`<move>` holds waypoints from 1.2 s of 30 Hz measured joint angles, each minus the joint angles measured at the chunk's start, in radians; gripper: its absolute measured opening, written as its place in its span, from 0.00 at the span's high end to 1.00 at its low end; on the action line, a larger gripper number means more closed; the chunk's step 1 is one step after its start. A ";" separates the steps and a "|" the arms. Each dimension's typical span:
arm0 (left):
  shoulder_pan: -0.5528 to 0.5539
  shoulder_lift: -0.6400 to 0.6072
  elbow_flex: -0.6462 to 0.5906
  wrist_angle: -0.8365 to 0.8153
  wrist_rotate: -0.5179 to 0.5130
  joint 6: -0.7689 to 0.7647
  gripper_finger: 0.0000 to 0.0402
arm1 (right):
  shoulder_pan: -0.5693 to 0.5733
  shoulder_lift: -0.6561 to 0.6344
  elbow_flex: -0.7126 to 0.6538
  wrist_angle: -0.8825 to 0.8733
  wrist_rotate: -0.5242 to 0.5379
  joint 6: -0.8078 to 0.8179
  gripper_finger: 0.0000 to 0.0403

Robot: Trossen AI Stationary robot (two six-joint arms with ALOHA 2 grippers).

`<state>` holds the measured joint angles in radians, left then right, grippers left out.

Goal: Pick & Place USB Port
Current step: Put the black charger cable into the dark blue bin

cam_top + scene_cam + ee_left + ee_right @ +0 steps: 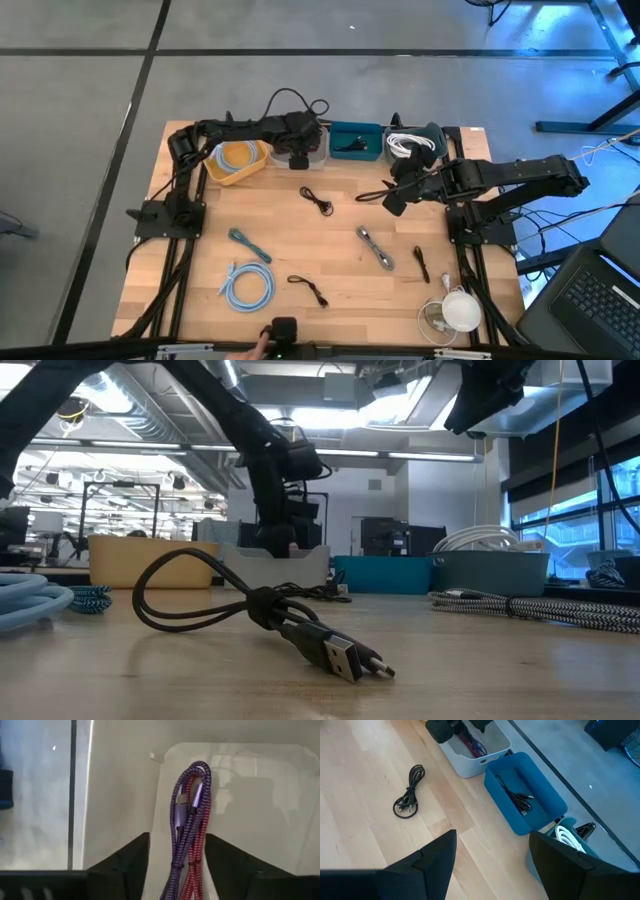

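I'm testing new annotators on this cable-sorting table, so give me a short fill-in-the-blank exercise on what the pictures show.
1. The left gripper hangs over the ____ bin, with a purple and red cable between its fingers.
2. The black cable lies inside the ____ bin.
3. The right gripper, over the wooden table, holds ____.
4. The yellow bin stands nearest the ____ arm.

Missing words: white; blue; nothing; left
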<state>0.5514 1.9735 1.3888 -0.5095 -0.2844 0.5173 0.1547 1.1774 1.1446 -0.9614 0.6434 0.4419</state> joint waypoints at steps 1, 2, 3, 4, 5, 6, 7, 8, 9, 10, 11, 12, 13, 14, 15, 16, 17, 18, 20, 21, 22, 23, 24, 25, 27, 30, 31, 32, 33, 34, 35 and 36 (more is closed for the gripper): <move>-0.001 -0.007 0.000 -0.018 -0.003 -0.004 0.52 | 0.000 0.000 0.000 0.000 0.000 0.001 0.37; -0.002 -0.016 0.000 -0.034 -0.007 -0.009 0.51 | 0.000 0.000 0.000 0.000 0.000 0.002 0.37; -0.007 -0.027 0.000 -0.039 -0.009 -0.018 0.49 | 0.000 0.000 0.000 0.000 0.000 0.003 0.37; -0.010 -0.041 0.000 -0.054 0.001 -0.029 0.48 | 0.000 0.000 0.000 0.000 0.000 0.003 0.37; -0.014 -0.058 0.000 -0.081 0.019 -0.041 0.48 | 0.000 0.000 0.000 -0.001 0.000 0.003 0.37; -0.019 -0.074 0.000 -0.103 0.042 -0.052 0.47 | 0.000 0.000 0.000 0.000 0.000 0.003 0.37; -0.025 -0.088 0.000 -0.120 0.075 -0.063 0.47 | 0.000 0.000 0.000 0.000 0.000 0.003 0.37; -0.033 -0.102 0.000 -0.139 0.113 -0.073 0.46 | 0.000 0.000 0.000 0.000 0.000 0.003 0.37; -0.042 -0.118 0.000 -0.157 0.153 -0.084 0.46 | 0.000 0.000 0.000 0.000 0.000 0.003 0.37; -0.051 -0.134 0.000 -0.177 0.202 -0.093 0.46 | 0.000 0.000 0.000 0.000 0.000 0.003 0.37; -0.064 -0.148 0.000 -0.189 0.245 -0.096 0.47 | 0.000 0.000 0.000 0.000 0.000 0.003 0.37; -0.078 -0.160 0.000 -0.201 0.289 -0.095 0.47 | 0.000 0.000 0.000 0.000 0.000 0.002 0.37; -0.093 -0.170 0.000 -0.217 0.327 -0.091 0.47 | 0.000 0.000 0.000 0.000 0.000 0.003 0.37; -0.112 -0.175 0.000 -0.229 0.358 -0.083 0.47 | 0.000 0.000 0.000 0.000 0.000 0.003 0.37; -0.133 -0.178 0.000 -0.235 0.382 -0.066 0.48 | 0.000 0.000 0.000 0.000 0.000 0.002 0.37; -0.155 -0.179 0.000 -0.241 0.395 -0.044 0.48 | 0.000 0.000 0.000 0.000 0.000 0.002 0.37; -0.178 -0.179 0.000 -0.248 0.399 -0.019 0.48 | 0.000 0.000 0.000 0.000 0.000 0.000 0.37; -0.201 -0.179 -0.001 -0.251 0.400 0.005 0.48 | 0.000 0.000 0.000 0.000 0.000 0.000 0.37; -0.251 -0.172 -0.010 -0.242 0.380 0.046 0.47 | 0.000 0.000 0.000 0.000 0.000 0.000 0.37; -0.273 -0.166 -0.018 -0.230 0.360 0.067 0.47 | 0.000 0.000 0.000 0.000 0.000 0.000 0.37; -0.291 -0.159 -0.027 -0.223 0.346 0.080 0.47 | 0.000 0.000 0.000 0.000 0.000 0.000 0.37; -0.310 -0.151 -0.034 -0.216 0.327 0.090 0.47 | 0.000 0.000 0.000 0.000 0.000 0.000 0.37; -0.325 -0.142 -0.038 -0.198 0.307 0.100 0.48 | 0.000 0.000 0.000 0.000 0.000 0.000 0.37; -0.336 -0.134 -0.040 -0.185 0.293 0.113 0.48 | 0.000 0.000 0.000 0.000 0.000 0.000 0.37; -0.350 -0.114 -0.041 -0.176 0.270 0.125 0.49 | 0.000 0.000 0.000 0.000 0.000 0.000 0.37; -0.357 -0.076 -0.041 -0.143 0.249 0.134 0.50 | 0.000 0.000 0.000 0.001 0.000 0.001 0.37; -0.356 -0.065 -0.041 -0.134 0.249 0.134 0.50 | 0.000 0.000 0.000 0.002 0.000 0.003 0.37; -0.353 -0.054 -0.041 -0.133 0.250 0.134 0.50 | 0.000 0.000 0.000 0.001 0.000 0.003 0.37; -0.352 -0.042 -0.041 -0.124 0.250 0.134 0.51 | 0.000 0.000 0.000 0.002 0.000 0.004 0.37; -0.350 -0.030 -0.041 -0.115 0.250 0.134 0.51 | 0.000 0.000 0.000 0.003 0.000 0.005 0.37; -0.347 -0.017 -0.041 -0.116 0.251 0.134 0.51 | 0.000 0.000 0.000 0.003 0.000 0.007 0.37; -0.345 -0.002 -0.041 -0.108 0.250 0.134 0.51 | 0.000 0.000 0.000 0.003 0.000 0.007 0.37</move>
<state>0.2064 1.9717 1.3476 -0.6174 -0.0341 0.6510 0.1551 1.1774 1.1442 -0.9585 0.6433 0.4492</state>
